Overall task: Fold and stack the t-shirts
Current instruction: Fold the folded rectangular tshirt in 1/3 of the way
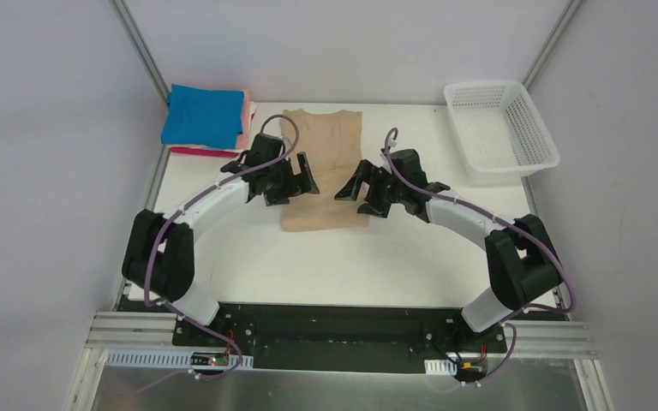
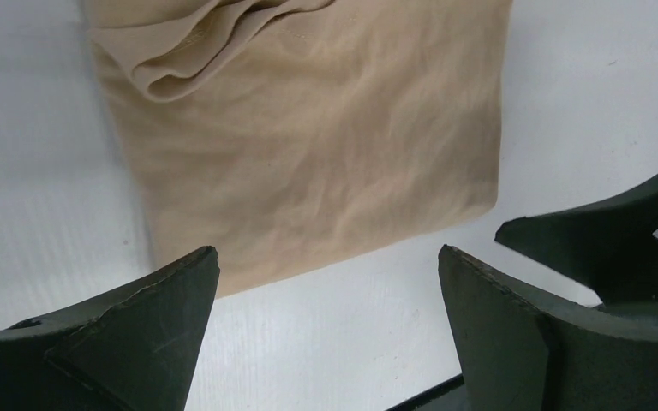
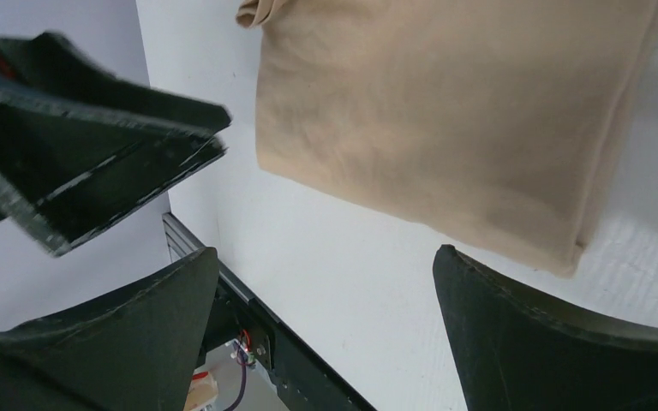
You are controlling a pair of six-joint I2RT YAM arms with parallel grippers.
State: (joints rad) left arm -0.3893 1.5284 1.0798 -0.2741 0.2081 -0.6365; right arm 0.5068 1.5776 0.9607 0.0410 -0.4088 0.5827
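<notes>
i worry most about the next grab. the tan t-shirt [image 1: 326, 137] is soft and lies in layers. if my fingers pinch only the top layer, i think the fold could open up or bunch. my two grippers are also close to each other over the cloth, so they could bump if i bring them in more. if one side lifts first, the shirt may twist and land crooked.

the shirt lies flat in the middle of the table [image 1: 377, 257], folded into a long strip. my left gripper [image 1: 302, 175] hangs over its left edge and my right gripper [image 1: 355, 182] over its right edge, both near the end closest to me. both have their fingers wide apart and hold nothing. in the wrist views the shirt's near edge lies just ahead of the fingertips. the pile with the blue shirt [image 1: 203, 114] on top sits at the back left, well apart.
</notes>
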